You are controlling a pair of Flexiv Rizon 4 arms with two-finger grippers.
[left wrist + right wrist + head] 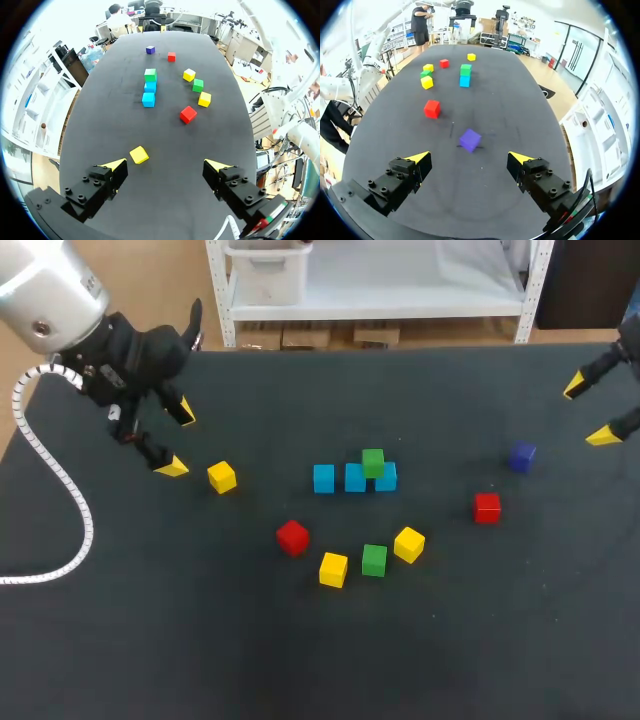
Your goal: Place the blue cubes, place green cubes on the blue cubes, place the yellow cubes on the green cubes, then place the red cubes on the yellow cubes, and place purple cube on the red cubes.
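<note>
Eleven cubes lie on the dark worktop (300, 660): three blue, two green, three yellow, two red and one purple.

The three blue ones stand in a row near the middle: the left blue cube (323, 478), the middle blue cube (352, 481) and the right blue cube (390, 478). The middle and right ones stand a small gap apart, and the left one sits just beside them. The stacked green cube (373, 462) rests on top of the row, over its middle and right part. The loose green cube (374, 560) sits nearer the robot, between the near yellow cube (333, 569) and the tilted yellow cube (408, 544), close to both. The far yellow cube (222, 477) lies alone, well to the left of the row.

The left red cube (292, 537) sits just beside the near group. The right red cube (487, 508) stands well apart to the right, with the purple cube (521, 456) near it.

The left end effector (178, 440) hangs just beside the far yellow cube, its fingers spread apart and holding nothing. The right end effector (589, 411) hangs at the worktop's right edge, also spread wide with nothing between its fingers, and the purple cube lies ahead of it.
</note>
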